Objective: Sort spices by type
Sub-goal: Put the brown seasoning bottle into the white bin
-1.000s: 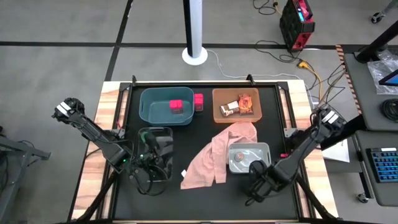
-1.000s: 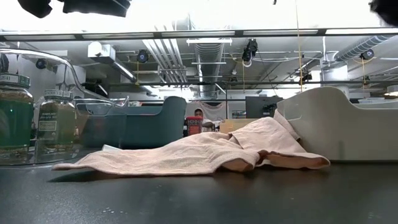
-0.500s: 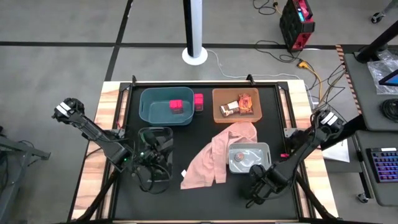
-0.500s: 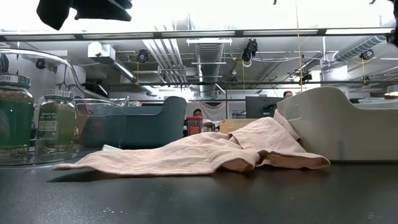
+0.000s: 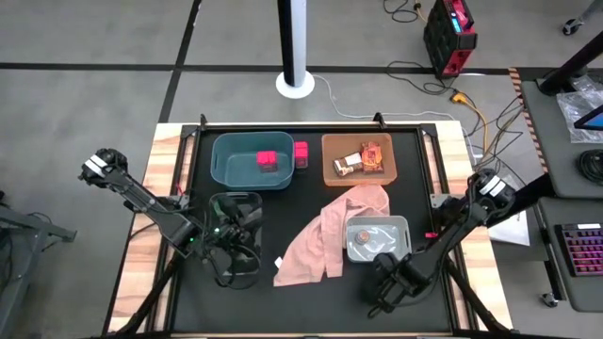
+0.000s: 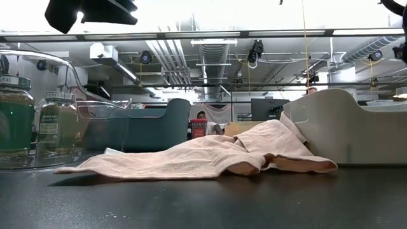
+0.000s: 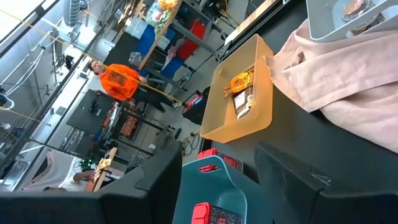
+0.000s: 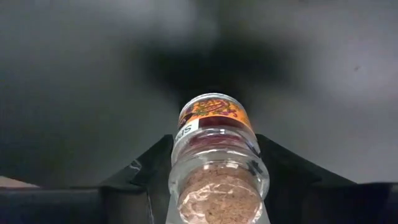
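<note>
A brownish spice jar (image 8: 217,180) with an orange label sits between the fingers of my right gripper (image 8: 214,144), which points down near the table's front edge (image 5: 384,281), just in front of the grey bin (image 5: 400,226). The high view hides the jar under the gripper. A second jar (image 5: 362,235) is inside the grey bin. My left gripper (image 7: 217,160) hovers open and holds nothing above the clear bin (image 5: 236,205), where green-lidded jars (image 6: 16,121) stand. One pink box (image 5: 268,160) is in the teal bin (image 5: 226,151), and another (image 5: 301,153) is beside it. My right gripper has the spice jar between its two fingers, which lie against the jar's two opposite sides (image 8: 179,157). The fingers come from above, slanting down. I cannot tell whether the jar rests on the black table or is lifted clear.
A pink cloth (image 5: 325,240) lies crumpled from the table's middle up against the grey bin's left side. The orange bin (image 5: 332,174) at the far right holds flat packets (image 5: 363,160). Bare black table lies along the front edge.
My right gripper has sunk and drawn away from the grey bin toward the table's near edge. My left gripper has turned a little above the clear bin.
</note>
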Motion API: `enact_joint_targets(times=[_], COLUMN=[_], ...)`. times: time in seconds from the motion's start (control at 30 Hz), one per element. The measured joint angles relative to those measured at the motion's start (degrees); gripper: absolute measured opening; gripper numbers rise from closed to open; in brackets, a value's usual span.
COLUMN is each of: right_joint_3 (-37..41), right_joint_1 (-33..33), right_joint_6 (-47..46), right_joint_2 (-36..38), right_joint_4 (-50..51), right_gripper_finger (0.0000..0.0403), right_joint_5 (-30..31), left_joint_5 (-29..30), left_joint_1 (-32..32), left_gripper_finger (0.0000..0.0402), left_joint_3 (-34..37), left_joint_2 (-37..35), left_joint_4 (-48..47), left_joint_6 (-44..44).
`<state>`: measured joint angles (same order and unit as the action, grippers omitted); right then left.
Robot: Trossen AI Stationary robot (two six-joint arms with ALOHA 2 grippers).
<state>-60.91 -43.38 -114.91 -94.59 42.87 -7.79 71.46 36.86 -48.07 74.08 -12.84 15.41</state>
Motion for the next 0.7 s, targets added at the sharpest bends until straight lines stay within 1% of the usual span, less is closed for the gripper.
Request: enact_joint_targets(times=[0.1,0.17,0.27,0.4,0.47,0.53,0.6,0.7], right_joint_3=[-2.99,-6.56,-13.16,-21.13,-24.02,-25.4,-25.33,-23.61], right_joint_1=[0.15,0.56,2.17,5.57,8.1,11.12,14.3,18.81], right_joint_6=[1.45,2.68,6.14,12.1,16.48,21.94,28.77,38.46], right_joint_2=[1.07,1.53,1.56,1.6,1.6,1.69,1.69,1.69], right_joint_4=[1.16,4.1,12.74,27.62,35.31,40.83,42.96,41.99], right_gripper_finger=[0.018,0.018,0.018,0.018,0.018,0.018,0.018,0.018], right_joint_5=[-0.16,-0.04,0.57,2.87,3.69,4.58,6.12,7.47], left_joint_5=[0.0,-0.02,-0.07,-0.07,-0.07,-0.09,-0.09,-0.09], left_joint_1=[0.0,0.0,0.0,0.0,-0.02,-0.04,-0.04,-0.07], left_gripper_finger=[0.0185,0.0185,0.0185,0.0185,0.0185,0.0185,0.0185,0.0184], left_joint_3=[0.0,0.0,0.0,0.0,0.0,0.0,0.0,0.0], left_joint_2=[0.0,0.0,-0.02,-0.02,-0.02,-0.02,-0.02,-0.02], left_joint_4=[0.0,0.0,0.03,0.14,0.15,0.15,0.15,0.04], left_joint_6=[-0.29,-0.38,-0.43,-0.45,-0.47,-0.47,-0.62,-0.93])
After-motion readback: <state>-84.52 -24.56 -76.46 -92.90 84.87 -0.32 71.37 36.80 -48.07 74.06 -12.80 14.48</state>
